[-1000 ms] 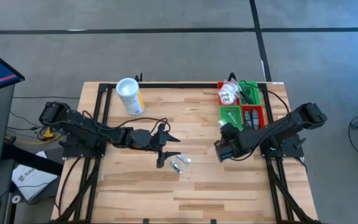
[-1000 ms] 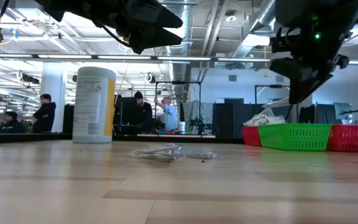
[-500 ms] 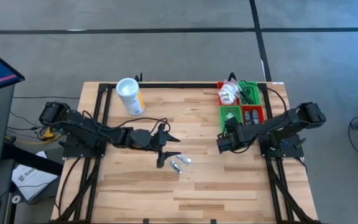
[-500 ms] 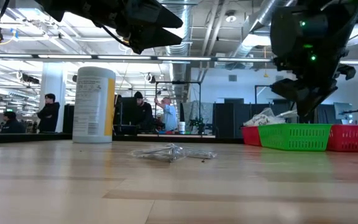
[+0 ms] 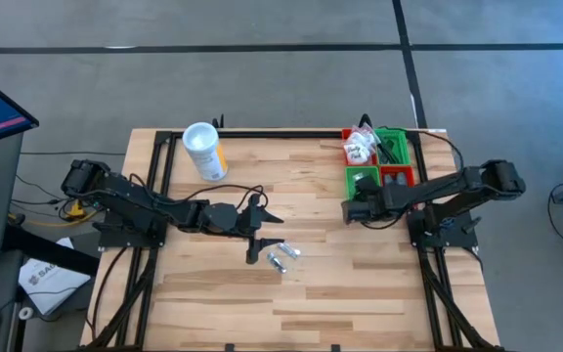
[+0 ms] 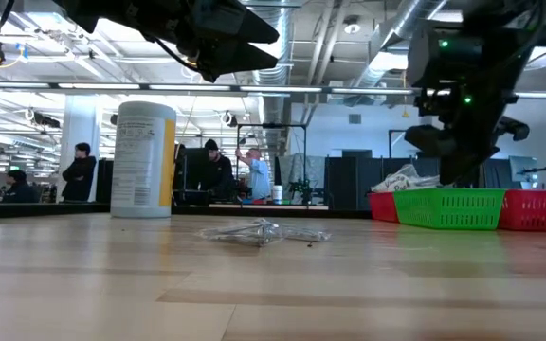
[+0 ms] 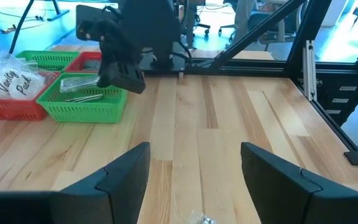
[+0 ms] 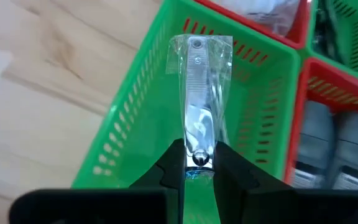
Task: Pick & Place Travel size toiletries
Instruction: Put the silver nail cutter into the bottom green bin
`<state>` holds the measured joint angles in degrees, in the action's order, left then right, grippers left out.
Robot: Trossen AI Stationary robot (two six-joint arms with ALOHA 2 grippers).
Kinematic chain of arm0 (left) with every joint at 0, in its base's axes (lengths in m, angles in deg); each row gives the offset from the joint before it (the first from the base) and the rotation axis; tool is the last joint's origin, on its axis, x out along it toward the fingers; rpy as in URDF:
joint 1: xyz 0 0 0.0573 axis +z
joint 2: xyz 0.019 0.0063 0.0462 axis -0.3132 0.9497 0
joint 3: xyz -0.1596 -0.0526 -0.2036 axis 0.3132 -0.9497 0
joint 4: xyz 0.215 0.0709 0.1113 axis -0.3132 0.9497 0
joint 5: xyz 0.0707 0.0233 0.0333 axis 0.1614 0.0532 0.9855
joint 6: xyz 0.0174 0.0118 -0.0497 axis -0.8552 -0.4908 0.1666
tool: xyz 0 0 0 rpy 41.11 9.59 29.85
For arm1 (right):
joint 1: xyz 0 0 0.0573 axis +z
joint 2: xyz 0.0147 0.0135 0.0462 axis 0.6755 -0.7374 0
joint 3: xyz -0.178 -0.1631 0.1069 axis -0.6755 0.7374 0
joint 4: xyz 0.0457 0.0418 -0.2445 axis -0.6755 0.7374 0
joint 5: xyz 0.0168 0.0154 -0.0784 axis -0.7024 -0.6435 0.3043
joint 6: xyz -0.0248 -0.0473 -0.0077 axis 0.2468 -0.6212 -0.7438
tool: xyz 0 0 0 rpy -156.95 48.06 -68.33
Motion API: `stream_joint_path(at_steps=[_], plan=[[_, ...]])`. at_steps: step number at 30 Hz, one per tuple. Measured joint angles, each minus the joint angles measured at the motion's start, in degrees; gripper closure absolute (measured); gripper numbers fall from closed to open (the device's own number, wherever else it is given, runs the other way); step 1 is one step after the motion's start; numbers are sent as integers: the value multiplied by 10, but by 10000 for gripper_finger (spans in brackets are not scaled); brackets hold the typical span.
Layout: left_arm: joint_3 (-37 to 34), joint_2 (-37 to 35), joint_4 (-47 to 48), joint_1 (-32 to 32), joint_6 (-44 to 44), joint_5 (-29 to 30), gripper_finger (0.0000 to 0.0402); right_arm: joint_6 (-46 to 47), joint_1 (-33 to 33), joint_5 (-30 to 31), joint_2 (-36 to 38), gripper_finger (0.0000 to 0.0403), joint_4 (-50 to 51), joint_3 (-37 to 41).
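Observation:
My right gripper [image 8: 198, 163] is shut on a clear-wrapped packet with a shiny metal piece inside [image 8: 199, 93], one of the travel size toiletries. It hangs over the near green bin [image 5: 364, 180] at the table's right. Two more clear packets [image 5: 281, 257] lie flat on the wood near the table's middle, also seen as packets [image 6: 263, 232] in the low view. My left gripper [image 5: 258, 233] hovers open just beside them, raised off the table, fingers [image 7: 126, 174] spread wide. My right gripper pinches the packet's near end [image 8: 197, 152] between its two fingers. The fingers slant downward from the table's right and lie along the packet. The packet sticks out past the fingertips, lifted clear, over the green bin's inside.
Four small bins stand at the far right: a red bin [image 5: 357, 149] with white packets, a green bin [image 5: 392, 145], the near green bin, and a red bin [image 5: 399, 179] with dark tubes. A white canister with a yellow label [image 5: 204, 151] stands at the far left.
My right gripper has carried the packet toward the table's far edge and a little down, rolling slightly, from bare wood to above the near green bin. It has stayed shut on the packet.

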<state>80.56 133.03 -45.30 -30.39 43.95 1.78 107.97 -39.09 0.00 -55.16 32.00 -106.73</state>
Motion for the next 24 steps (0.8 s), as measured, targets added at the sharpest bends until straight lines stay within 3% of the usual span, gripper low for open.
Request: stream_joint_path(at_steps=[8,17,24], plan=[[0,0,0,2,0,0,161,-43,-25,-18,64,361,-70,54],[0,0,-2,2,0,1,161,-67,-36,-31,38,331,-91,58],[0,0,-3,2,0,1,161,-97,-36,-29,30,331,-103,58]])
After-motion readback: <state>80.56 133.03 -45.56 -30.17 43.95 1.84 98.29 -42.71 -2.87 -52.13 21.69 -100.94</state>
